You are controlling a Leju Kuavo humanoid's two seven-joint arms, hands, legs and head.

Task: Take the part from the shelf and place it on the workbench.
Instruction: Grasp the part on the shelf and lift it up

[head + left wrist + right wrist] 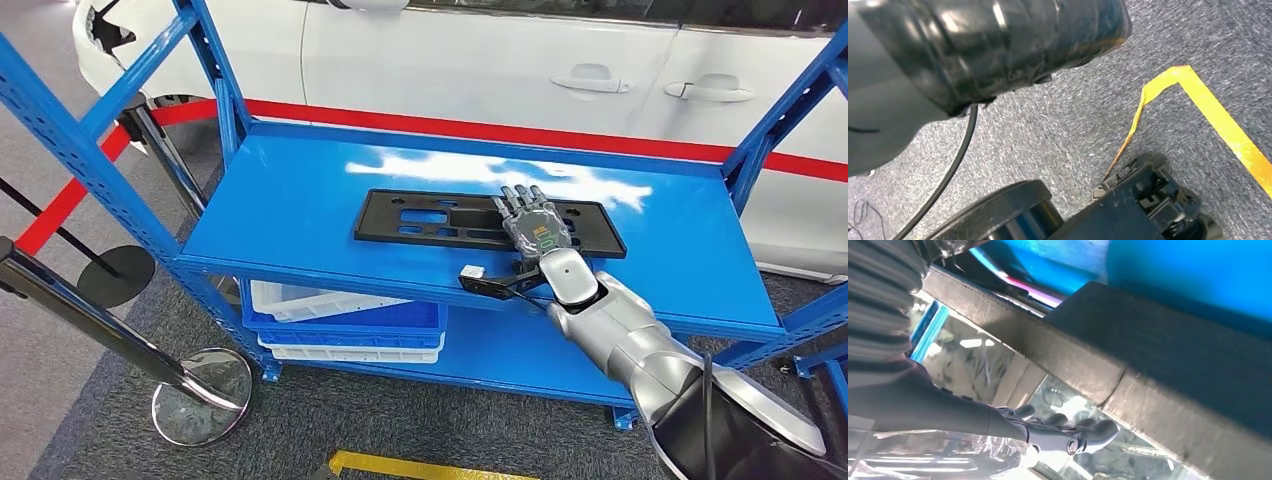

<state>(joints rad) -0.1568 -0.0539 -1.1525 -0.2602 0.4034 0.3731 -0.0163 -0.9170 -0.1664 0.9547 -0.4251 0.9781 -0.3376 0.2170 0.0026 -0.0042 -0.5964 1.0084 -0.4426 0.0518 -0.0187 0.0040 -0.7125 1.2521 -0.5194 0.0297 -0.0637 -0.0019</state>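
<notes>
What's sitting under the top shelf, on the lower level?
Stacked plastic bins, white and blue, sit on the lower level toward the left, under the blue shelf. The shelf deck and the right arm cover the remainder, so anything else there is hidden.

So the long flat black plastic part [440, 218] lies on the top level of the blue metal shelf [290, 215], toward the middle — the robot's right hand [530, 232] hovers over its right half. Stacked blue and white plastic crates [340, 325] sit on the lower level, left side. White car [500, 60] behind the shelf.
</notes>
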